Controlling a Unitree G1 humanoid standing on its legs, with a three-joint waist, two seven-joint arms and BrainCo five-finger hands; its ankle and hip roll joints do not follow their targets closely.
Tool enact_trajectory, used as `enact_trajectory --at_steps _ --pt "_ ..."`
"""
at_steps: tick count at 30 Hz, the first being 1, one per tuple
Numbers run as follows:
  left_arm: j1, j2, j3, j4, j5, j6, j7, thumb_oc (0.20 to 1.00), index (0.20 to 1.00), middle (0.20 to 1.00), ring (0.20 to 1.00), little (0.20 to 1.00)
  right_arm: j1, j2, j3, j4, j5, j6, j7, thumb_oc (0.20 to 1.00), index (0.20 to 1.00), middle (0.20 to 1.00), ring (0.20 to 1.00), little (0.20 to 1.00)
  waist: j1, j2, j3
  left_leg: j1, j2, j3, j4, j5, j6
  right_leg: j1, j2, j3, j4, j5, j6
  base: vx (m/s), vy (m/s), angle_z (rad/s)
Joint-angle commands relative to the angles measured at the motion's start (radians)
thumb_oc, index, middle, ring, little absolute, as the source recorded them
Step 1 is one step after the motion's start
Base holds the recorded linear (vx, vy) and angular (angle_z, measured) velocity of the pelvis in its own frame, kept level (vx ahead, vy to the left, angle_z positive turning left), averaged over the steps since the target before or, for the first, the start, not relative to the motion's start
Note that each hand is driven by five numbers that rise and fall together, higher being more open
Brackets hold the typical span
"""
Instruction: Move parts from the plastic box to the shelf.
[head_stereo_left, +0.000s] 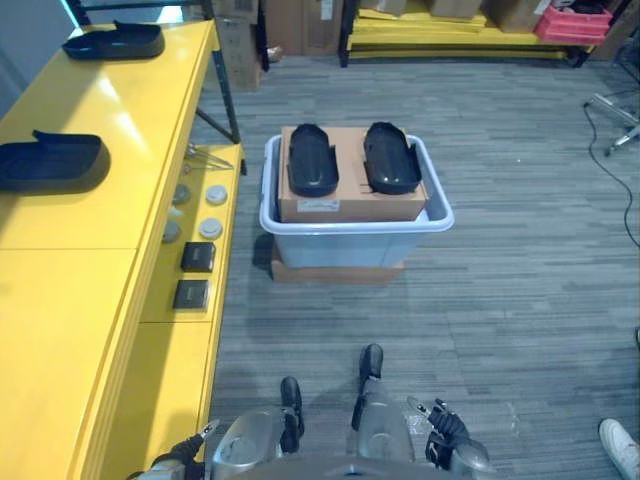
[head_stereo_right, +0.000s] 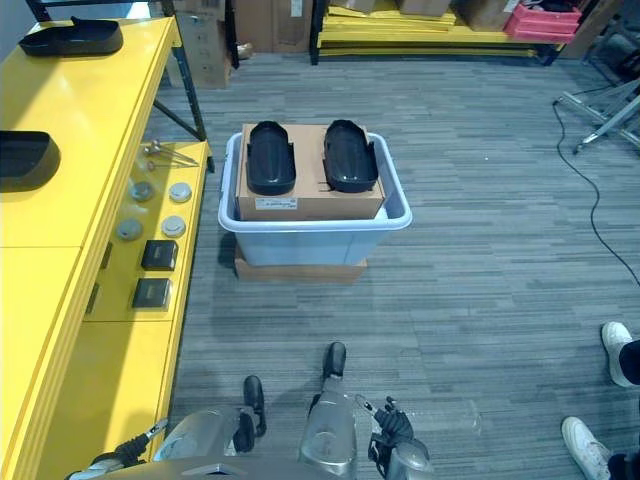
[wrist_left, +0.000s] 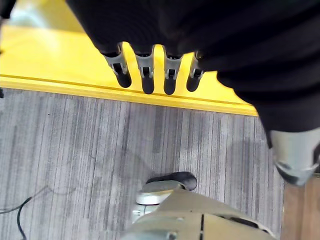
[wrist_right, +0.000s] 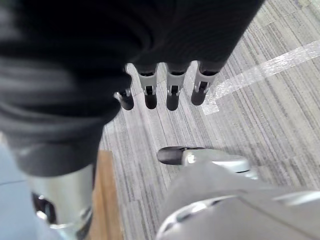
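Note:
A pale plastic box (head_stereo_left: 352, 228) stands on the carpet ahead of me, holding a cardboard box (head_stereo_left: 350, 200). Two black moulded parts lie on that cardboard side by side, one on the left (head_stereo_left: 312, 160) and one on the right (head_stereo_left: 390, 158). The yellow shelf (head_stereo_left: 70, 270) runs along my left, with two more black parts on its top, one near (head_stereo_left: 50, 162) and one far (head_stereo_left: 115, 40). My left hand (wrist_left: 145, 75) hangs low beside the shelf edge, fingers straight and empty. Over the carpet my right hand (wrist_right: 172, 92) also hangs open, holding nothing. Both hands are well short of the box.
The shelf's lower level carries round discs (head_stereo_left: 210, 210) and two small black boxes (head_stereo_left: 197, 256). A person's shoes (head_stereo_right: 585, 445) show at the lower right. A metal stand (head_stereo_left: 615, 110) and a cable lie at the right. Racks with cartons and a red crate (head_stereo_left: 570, 22) line the back.

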Motion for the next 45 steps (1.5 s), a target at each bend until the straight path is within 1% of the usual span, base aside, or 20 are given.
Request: enact_trajectory --at_steps 1,2,4,9,10,13,15,16,17,18,20,21,22,23,24,32,33,40,42,45 --pt "0.059 0.033 -0.022 -0.023 -0.026 -0.034 -0.002 1.0 1.0 1.0 1.0 1.0 -0.011 -0.044 0.032 0.004 0.012 -0.035 0.105 1.0 1.0 1.0 1.0 1.0 0.03 -0.008 -0.042 0.178 0.089 -0.08 -0.124 -0.067 -0.03 -0.019 0.039 -0.011 -0.017 0.099 -0.055 0.23 -0.201 0.4" --pt "0.055 0.037 -0.02 -0.021 -0.027 -0.038 -0.003 1.0 1.0 1.0 1.0 1.0 -0.014 -0.037 0.033 0.014 0.017 -0.038 0.116 1.0 1.0 1.0 1.0 1.0 0.03 -0.012 -0.042 0.175 0.091 -0.087 -0.112 -0.074 -0.028 -0.033 0.037 0.002 0.014 0.101 -0.056 0.28 -0.286 -0.22" --pt "0.043 0.033 -0.009 -0.024 -0.022 -0.04 0.007 1.0 1.0 1.0 1.0 1.0 -0.026 -0.057 0.062 0.028 0.047 -0.047 0.175 1.0 1.0 1.0 1.0 1.0 0.036 -0.013 -0.052 0.197 0.152 -0.076 -0.108 -0.066 -0.056 -0.015 0.058 -0.033 0.096 0.054 -0.079 0.32 -0.343 0.36" --pt "0.019 0.026 0.014 -0.018 -0.073 -0.059 0.018 1.0 1.0 1.0 1.0 1.0 -0.043 -0.096 0.11 0.011 0.024 -0.017 0.224 1.0 1.0 1.0 1.0 1.0 0.024 -0.017 -0.062 0.214 0.25 -0.076 -0.018 -0.055 -0.09 -0.01 0.108 -0.058 0.167 -0.025 -0.144 0.23 -0.228 0.33" --pt "0.019 0.024 0.019 -0.019 -0.089 -0.058 0.02 1.0 1.0 1.0 1.0 1.0 -0.043 -0.102 0.117 0.011 0.016 -0.01 0.232 1.0 1.0 1.0 1.0 1.0 0.023 -0.016 -0.065 0.214 0.266 -0.075 0.009 -0.032 -0.1 -0.006 0.116 -0.064 0.167 -0.034 -0.155 0.2 -0.2 0.14" --pt "0.024 0.008 0.038 -0.027 -0.114 -0.05 0.034 1.0 1.0 1.0 1.0 1.0 -0.034 -0.128 0.126 0.015 -0.016 0.012 0.244 1.0 1.0 1.0 1.0 1.0 0.03 -0.006 -0.077 0.149 0.306 -0.118 0.239 0.136 -0.152 0.043 0.165 -0.085 0.131 -0.058 -0.209 0.16 -0.185 -0.1" --pt "0.024 0.005 0.042 -0.032 -0.104 -0.043 0.035 1.0 1.0 1.0 1.0 1.0 -0.027 -0.141 0.128 0.016 -0.023 0.015 0.247 1.0 1.0 1.0 1.0 1.0 0.039 -0.014 -0.071 0.057 0.291 -0.156 0.37 0.176 -0.155 0.073 0.178 -0.083 0.107 -0.059 -0.228 0.13 -0.13 0.1" --pt "0.016 0.003 0.045 -0.033 -0.097 -0.034 0.032 1.0 1.0 1.0 1.0 1.0 -0.025 -0.153 0.128 0.031 -0.017 0.017 0.249 1.0 1.0 1.0 1.0 1.0 0.059 -0.02 -0.052 -0.031 0.24 -0.175 0.383 0.157 -0.135 0.113 0.186 -0.075 0.08 -0.057 -0.228 0.14 -0.033 0.04" --pt "0.014 0.002 0.045 -0.029 -0.096 -0.035 0.03 1.0 1.0 1.0 1.0 1.0 -0.028 -0.155 0.128 0.038 -0.012 0.024 0.255 1.0 1.0 1.0 1.0 1.0 0.067 -0.02 -0.046 -0.038 0.222 -0.171 0.344 0.146 -0.127 0.125 0.187 -0.075 0.072 -0.057 -0.224 0.19 0.031 -0.07" --pt "0.013 0.001 0.045 -0.022 -0.098 -0.042 0.032 1.0 1.0 1.0 1.0 1.0 -0.036 -0.153 0.131 0.047 -0.024 0.025 0.258 1.0 1.0 1.0 1.0 1.0 0.076 -0.021 -0.042 -0.025 0.19 -0.162 0.228 0.135 -0.119 0.139 0.188 -0.075 0.058 -0.058 -0.213 0.15 0.083 -0.21" --pt "0.012 0.002 0.044 -0.017 -0.102 -0.042 0.032 1.0 1.0 1.0 1.0 1.0 -0.045 -0.151 0.142 0.055 -0.042 0.034 0.276 1.0 1.0 1.0 1.0 1.0 0.092 -0.009 -0.04 -0.021 0.165 -0.165 0.057 0.171 -0.133 0.169 0.199 -0.073 0.024 -0.06 -0.199 0.12 0.09 -0.33" --pt "0.011 0.002 0.044 -0.016 -0.102 -0.043 0.032 1.0 1.0 1.0 1.0 1.0 -0.045 -0.151 0.142 0.055 -0.042 0.033 0.276 1.0 1.0 1.0 1.0 1.0 0.093 -0.01 -0.036 -0.014 0.164 -0.164 0.051 0.173 -0.133 0.174 0.198 -0.072 0.022 -0.059 -0.199 0.18 0.182 -0.23" --pt "0.005 0.011 0.044 -0.011 -0.073 -0.024 0.016 1.0 1.0 1.0 1.0 1.0 -0.054 -0.145 0.151 0.063 -0.039 0.036 0.257 1.0 1.0 1.0 1.0 1.0 0.106 0.005 -0.031 -0.052 0.16 -0.18 -0.056 0.227 -0.156 0.205 0.202 -0.05 0.012 -0.072 -0.189 0.22 0.221 0.04" --pt "-0.006 0.012 0.036 0.001 -0.06 -0.015 0.01 1.0 1.0 1.0 1.0 1.0 -0.054 -0.145 0.156 0.064 -0.028 0.038 0.238 1.0 1.0 1.0 1.0 1.0 0.104 0.004 -0.046 -0.014 0.158 -0.167 -0.113 0.172 -0.143 0.211 0.192 -0.068 0.003 -0.075 -0.184 0.26 0.262 0.0" --pt "-0.006 0.01 0.031 0.007 -0.063 -0.018 0.01 1.0 1.0 1.0 1.0 1.0 -0.056 -0.144 0.156 0.074 -0.019 0.035 0.239 1.0 1.0 1.0 1.0 1.0 0.103 0.008 -0.054 0.002 0.152 -0.171 -0.139 0.162 -0.14 0.209 0.19 -0.069 0.003 -0.077 -0.182 0.17 0.152 -0.15" --pt "0.005 0.0 -0.008 0.015 -0.05 -0.032 0.016 1.0 1.0 1.0 1.0 1.0 -0.042 -0.084 0.165 0.149 -0.05 -0.018 0.268 1.0 1.0 1.0 1.0 1.0 0.107 0.025 -0.103 0.085 0.123 -0.181 -0.247 0.144 -0.119 0.208 0.194 -0.073 0.008 -0.088 -0.172 0.09 0.04 -0.11" --pt "0.007 -0.021 0.024 0.089 -0.125 -0.043 0.039 1.0 1.0 1.0 1.0 1.0 -0.056 -0.062 0.133 0.297 0.009 0.057 0.261 1.0 1.0 1.0 1.0 1.0 0.094 0.03 -0.144 0.142 0.096 -0.138 -0.331 0.152 -0.101 0.214 0.235 -0.079 -0.04 -0.068 -0.184 0.06 0.033 -0.06" --pt "0.014 -0.028 -0.005 0.081 -0.093 -0.035 0.032 1.0 1.0 1.0 1.0 1.0 -0.058 -0.05 0.108 0.329 0.007 0.079 0.232 1.0 1.0 1.0 1.0 1.0 0.098 0.035 -0.16 0.161 0.08 -0.138 -0.331 0.137 -0.083 0.222 0.222 -0.07 -0.033 -0.07 -0.176 0.06 0.074 -0.05" --pt "0.014 -0.029 -0.016 0.082 -0.083 -0.029 0.028 1.0 1.0 1.0 1.0 1.0 -0.062 -0.048 0.091 0.349 0.001 0.115 0.201 1.0 1.0 1.0 1.0 1.0 0.098 0.04 -0.162 0.165 0.074 -0.134 -0.326 0.13 -0.074 0.221 0.214 -0.066 -0.019 -0.073 -0.173 0.08 0.121 -0.18" --pt "0.012 -0.023 -0.034 0.082 -0.068 -0.025 0.021 1.0 1.0 1.0 1.0 1.0 -0.07 -0.04 0.068 0.379 0.01 0.11 0.185 1.0 1.0 1.0 1.0 1.0 0.094 0.054 -0.164 0.165 0.067 -0.129 -0.312 0.115 -0.049 0.195 0.196 -0.044 0.066 -0.099 -0.17 0.09 0.186 -0.18"
